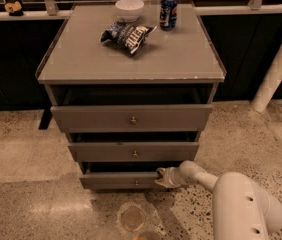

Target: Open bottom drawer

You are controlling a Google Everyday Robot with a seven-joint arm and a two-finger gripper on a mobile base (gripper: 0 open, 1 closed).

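My gripper (165, 178) sits at the top edge of the partly open bottom drawer (116, 181); whether it grips, I cannot tell.

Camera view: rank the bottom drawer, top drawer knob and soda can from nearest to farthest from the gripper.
The gripper is low, right of centre.
1. bottom drawer, right beside it.
2. top drawer knob, higher, left.
3. soda can, highest, at the rear.
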